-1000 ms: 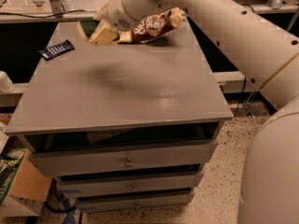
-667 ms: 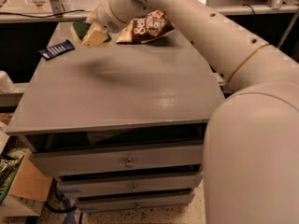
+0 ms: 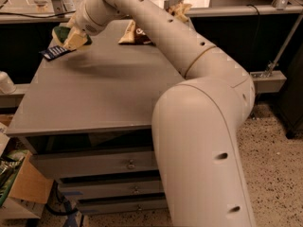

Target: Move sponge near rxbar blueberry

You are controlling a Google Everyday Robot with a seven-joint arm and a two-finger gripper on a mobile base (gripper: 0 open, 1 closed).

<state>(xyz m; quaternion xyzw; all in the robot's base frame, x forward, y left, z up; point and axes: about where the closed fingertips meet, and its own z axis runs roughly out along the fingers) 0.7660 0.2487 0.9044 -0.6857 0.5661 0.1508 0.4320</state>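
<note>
— Where is the sponge (image 3: pixel 61 32) held?
— In the gripper (image 3: pixel 75 38), fingers clamped on it, above the worktop's (image 3: pixel 104 93) ten o'clock corner, just at one o'clock of the blue bar (image 3: pixel 53 54).
— How is it best set down?
— It should be lowered straight and released flat beside the bar, not on it. The snack bag (image 3: pixel 135 32) at twelve is best left untouched.

Gripper (image 3: pixel 75 36) at the table's 10 o'clock corner, closed around leaf-shaped sponge (image 3: pixel 60 32): dark green top coarse and fibrous, pale yellow base matt foam. Small dark blue rxbar blueberry (image 3: pixel 53 54) at the sponge's 7 o'clock, smooth film wrapper. Grey table (image 3: pixel 104 93) top matt, smooth. Cream arm (image 3: pixel 199 126) shell smooth plastic, faint sheen. Brown snack bag (image 3: pixel 135 32) crinkled. Floor (image 3: pixel 274 164) speckled stone.
</note>
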